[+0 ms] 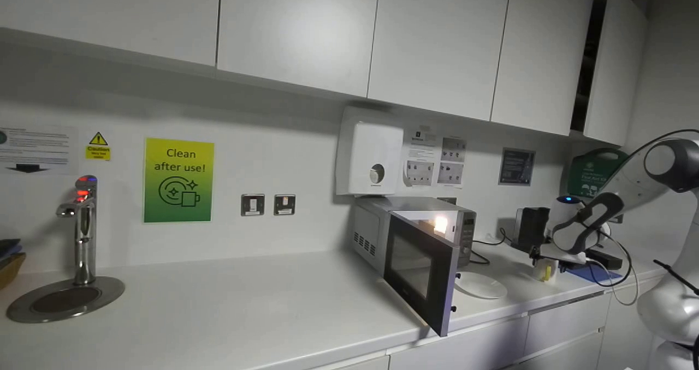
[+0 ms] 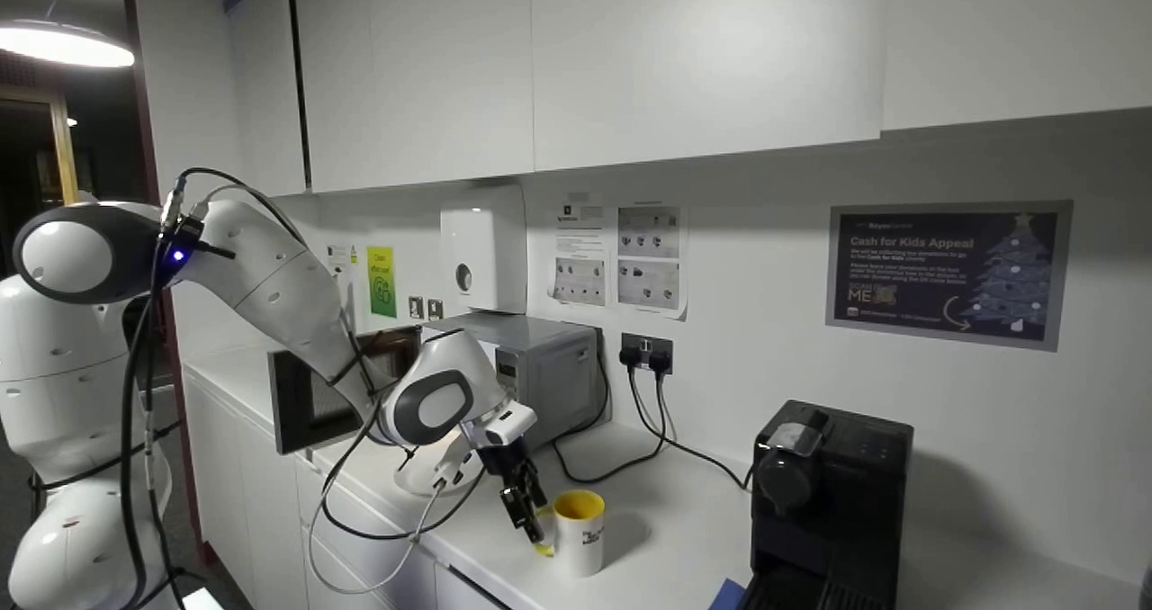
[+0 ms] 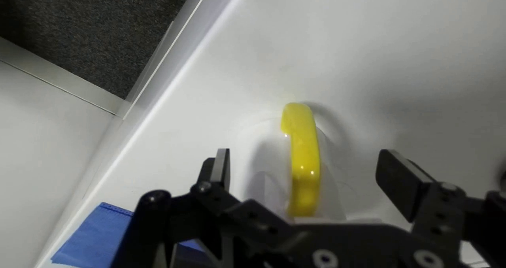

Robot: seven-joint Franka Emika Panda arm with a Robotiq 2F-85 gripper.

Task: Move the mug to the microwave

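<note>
The mug (image 2: 580,547) is white with a yellow inside and yellow handle and stands upright on the counter in both exterior views (image 1: 538,272). In the wrist view its yellow handle (image 3: 304,157) lies between the two fingers, with a gap on each side. My gripper (image 3: 306,171) is open, and in an exterior view (image 2: 529,513) its fingers are at the handle side of the mug. Most of the mug's body is hidden behind the gripper in the wrist view. The silver-grey microwave (image 1: 373,233) stands against the wall, its dark door (image 1: 418,266) swung open and its light on; it also shows in an exterior view (image 2: 562,372).
A white plate (image 1: 483,286) lies on the counter in front of the microwave. A black coffee machine (image 2: 832,493) stands beyond the mug. A blue cloth or mat (image 3: 97,236) lies near the counter's front edge. Black cables (image 2: 598,475) run along the wall.
</note>
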